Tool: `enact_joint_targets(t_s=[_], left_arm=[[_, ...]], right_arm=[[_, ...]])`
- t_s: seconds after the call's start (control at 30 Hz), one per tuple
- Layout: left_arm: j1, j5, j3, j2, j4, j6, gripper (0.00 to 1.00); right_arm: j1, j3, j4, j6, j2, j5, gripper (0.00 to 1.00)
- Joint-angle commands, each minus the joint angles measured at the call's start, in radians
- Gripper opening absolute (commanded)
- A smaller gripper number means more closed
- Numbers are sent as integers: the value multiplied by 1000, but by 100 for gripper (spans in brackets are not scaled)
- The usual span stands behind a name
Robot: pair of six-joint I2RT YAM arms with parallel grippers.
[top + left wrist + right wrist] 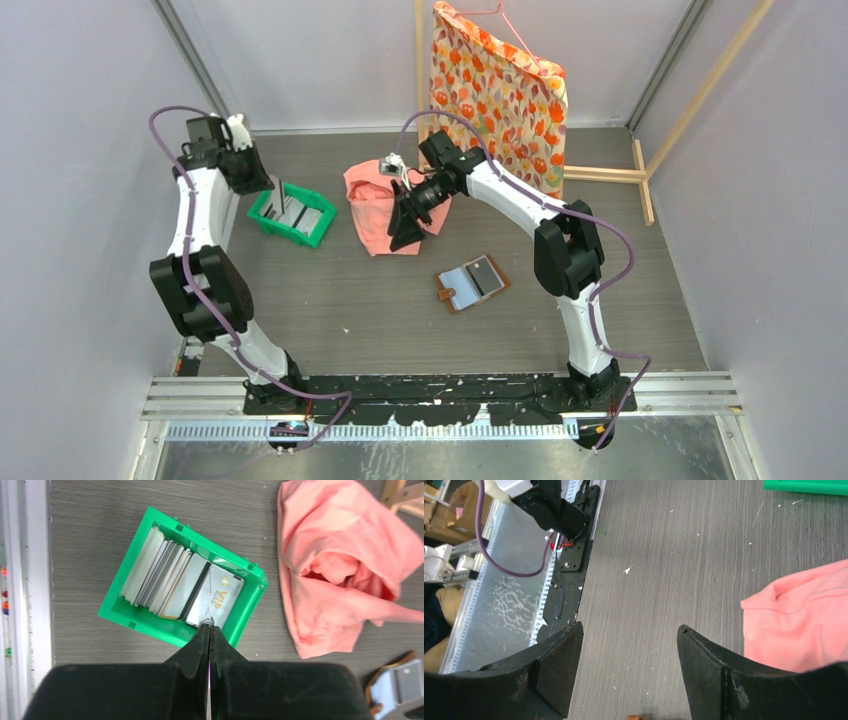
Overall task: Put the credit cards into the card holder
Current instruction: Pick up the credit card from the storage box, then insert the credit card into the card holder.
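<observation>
Several credit cards point(170, 580) stand on edge in a green tray point(150, 625). My left gripper point(209, 625) hangs over the tray's back left end. It is shut on one thin credit card point(281, 197), which shows edge-on between its fingers. The card holder point(472, 284) lies open on the table right of centre, brown with pale grey pockets showing; its corner point(395, 685) also shows in the left wrist view. My right gripper point(405, 235) hovers over the near edge of a pink cloth, away from the card holder. This gripper point(629, 627) is open with nothing between its fingers.
The crumpled pink cloth point(375, 215) lies between the green tray point(300, 232) and the card holder. A floral cloth on a hanger point(500, 90) and a wooden frame point(600, 172) stand at the back right. Grey walls close in both sides.
</observation>
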Motion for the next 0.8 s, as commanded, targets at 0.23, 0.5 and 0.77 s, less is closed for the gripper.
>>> enact_joint_targets(t_s=[0.23,0.5,0.77], left_arm=[[127,325,-71,-57,107,-196,0],[149,468,-133,-67,199,-288,0],[156,600,-223,-81,365,-430,0]], right_arm=[[-2,18,246,361,-41,12,72],[0,15,605,818,9,39,71],[4,38,1226,1497,152,126,70]])
